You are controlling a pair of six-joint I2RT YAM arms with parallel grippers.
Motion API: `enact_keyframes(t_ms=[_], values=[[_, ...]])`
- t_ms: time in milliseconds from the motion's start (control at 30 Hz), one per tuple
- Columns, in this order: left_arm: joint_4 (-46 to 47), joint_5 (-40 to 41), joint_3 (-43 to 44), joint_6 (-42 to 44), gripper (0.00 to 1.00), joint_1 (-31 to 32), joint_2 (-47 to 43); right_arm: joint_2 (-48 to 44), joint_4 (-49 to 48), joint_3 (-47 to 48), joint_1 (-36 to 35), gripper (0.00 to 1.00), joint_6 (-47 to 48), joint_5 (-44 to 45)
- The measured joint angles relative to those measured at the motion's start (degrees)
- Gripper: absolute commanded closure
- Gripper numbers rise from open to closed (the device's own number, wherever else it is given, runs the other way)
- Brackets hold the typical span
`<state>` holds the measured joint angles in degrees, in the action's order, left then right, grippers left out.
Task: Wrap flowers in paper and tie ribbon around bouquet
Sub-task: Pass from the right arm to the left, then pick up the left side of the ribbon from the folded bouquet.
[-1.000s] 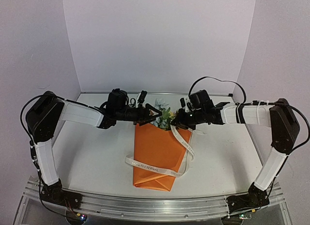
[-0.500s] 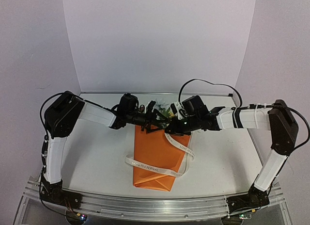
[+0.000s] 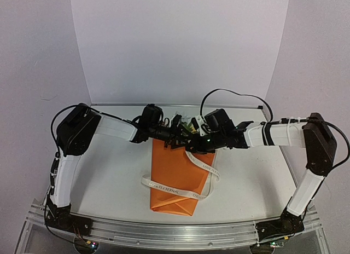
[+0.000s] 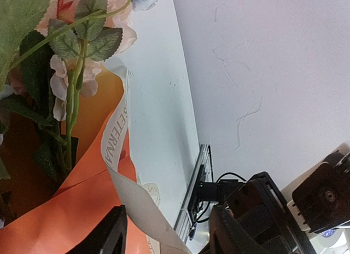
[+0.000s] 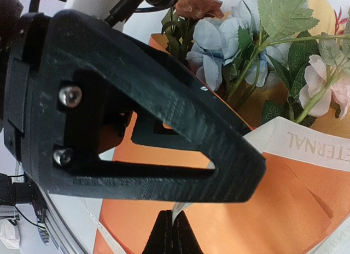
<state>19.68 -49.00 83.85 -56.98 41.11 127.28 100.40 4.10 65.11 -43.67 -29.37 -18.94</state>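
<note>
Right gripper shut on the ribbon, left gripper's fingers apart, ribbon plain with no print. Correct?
Not quite. The ribbon carries printed lettering, readable in the right wrist view. The rest holds: the right gripper is shut on it, and the left gripper has its fingers apart.

Matt orange paper point(image 3: 176, 174), woven cream ribbon point(image 3: 164, 184), rough black plastic fingers point(image 5: 180, 122).

Flat, bright, even light greets you across the white tabletop point(image 3: 109, 177) (shadows faint and soft-edged); your overhead view runs soft, wrist views sharper.
</note>
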Motion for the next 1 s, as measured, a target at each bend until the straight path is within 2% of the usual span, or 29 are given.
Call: enact_keyframes(t_ms=[133, 233, 300, 367, 433, 533, 833, 1000], values=[[-1.6, -0.2, 1.5, 0.1, 0.82, 0.7, 1.2, 0.0, 0.3, -0.3, -0.1, 0.99, 0.3, 0.7], [-3.1, 0.1, 1.7, 0.6, 0.96, 1.1, 1.7, 0.0, 1.5, -0.3, -0.1, 0.93, 0.2, 1.7], [-4.0, 0.7, 1.7, 0.9, 0.99, 1.1, 1.7, -0.1, 2.5, -0.3, -0.2, 0.87, -0.2, 2.5], [-4.7, 1.6, 1.7, 1.5, 1.00, 1.1, 1.7, -0.7, 3.9, -0.6, -0.3, 0.78, -1.0, 3.6], [-4.9, 2.8, 1.7, 1.7, 1.00, 1.1, 1.7, -2.0, 5.3, -1.1, -0.7, 0.65, -2.1, 4.8], [-5.2, 4.7, 1.7, 2.1, 1.00, 1.1, 1.7, -4.7, 7.8, -2.1, -1.1, 0.55, -4.1, 6.8], [-5.2, 9.5, 1.5, 3.0, 1.00, 1.1, 1.1, -16.0, 15.3, -10.1, -4.0, 0.50, -13.9, 14.5], [-5.1, 10.2, 1.5, 3.0, 1.00, 1.1, 1.0, -16.8, 18.6, -15.4, -8.4, 0.44, -21.0, 17.5]])
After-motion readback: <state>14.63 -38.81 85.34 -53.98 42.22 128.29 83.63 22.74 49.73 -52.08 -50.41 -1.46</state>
